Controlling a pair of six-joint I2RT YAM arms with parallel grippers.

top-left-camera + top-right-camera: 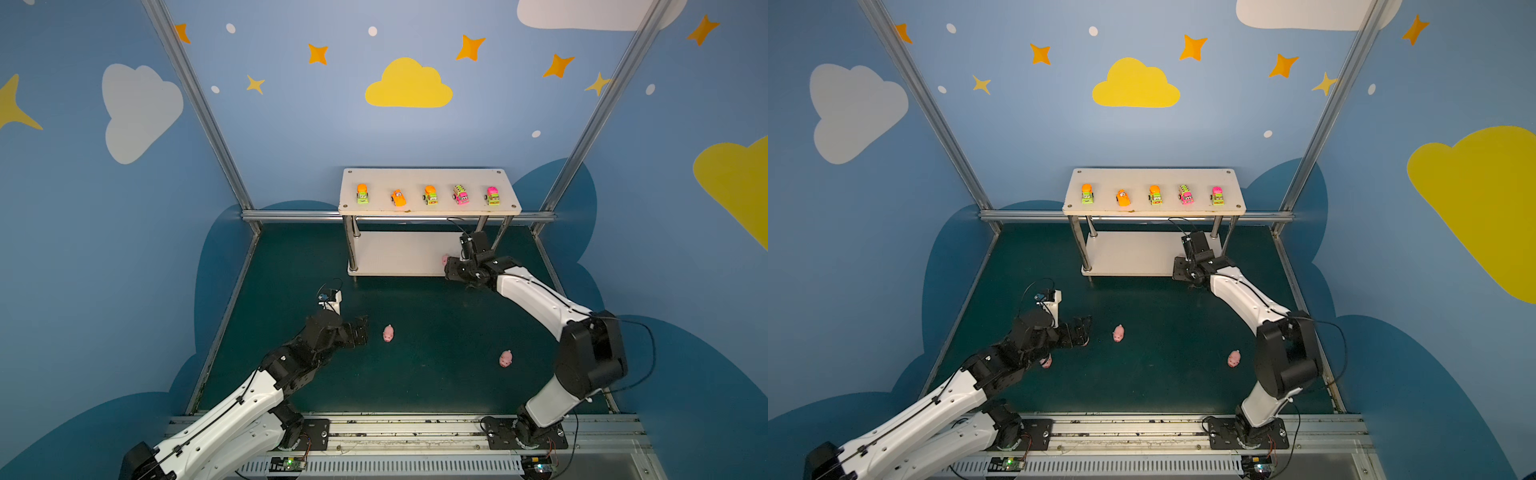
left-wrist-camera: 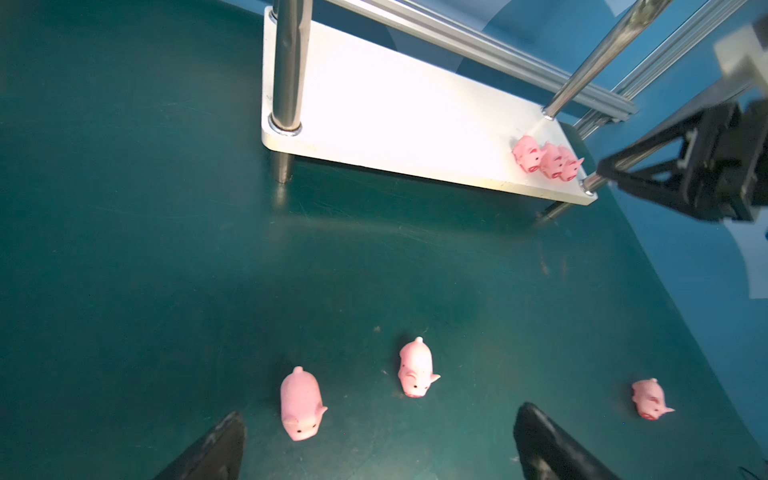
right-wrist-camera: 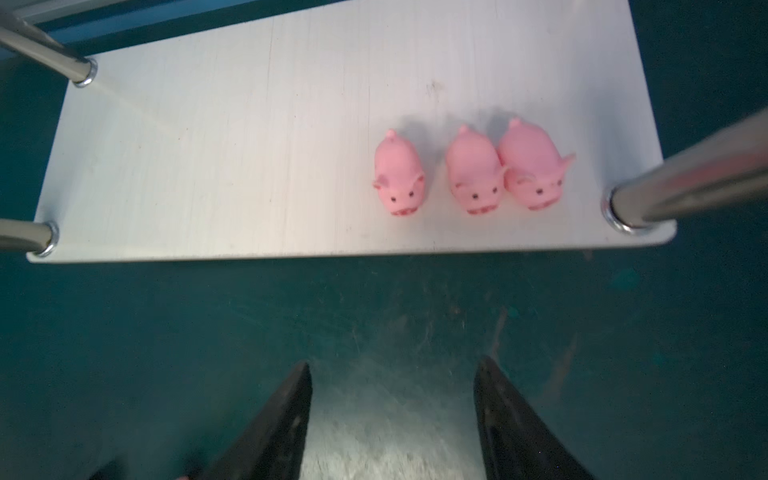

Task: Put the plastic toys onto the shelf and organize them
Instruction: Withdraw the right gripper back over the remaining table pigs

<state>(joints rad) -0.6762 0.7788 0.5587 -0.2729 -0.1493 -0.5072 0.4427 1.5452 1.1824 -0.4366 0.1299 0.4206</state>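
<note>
The white shelf (image 1: 428,180) stands at the back of the green mat. Five toy vehicles line its top board, from an orange-and-green one (image 1: 362,194) to a pink-and-green one (image 1: 492,196). Three pink pigs (image 3: 473,178) stand side by side at one end of the lower board (image 3: 208,166). My right gripper (image 3: 395,363) hovers just in front of that board, open and empty. Loose pigs lie on the mat (image 1: 388,333) (image 1: 505,358). My left gripper (image 2: 382,413) is open wide over the mat, with one pig (image 2: 301,405) near one fingertip and another pig (image 2: 415,368) just ahead.
Shiny metal posts (image 3: 685,183) stand at the shelf's corners, close to the pigs on the lower board. A further pig (image 1: 1046,361) lies in the open on the right part of the mat. Aluminium frame bars (image 1: 291,216) border the mat, and a rail (image 1: 395,432) runs along the front.
</note>
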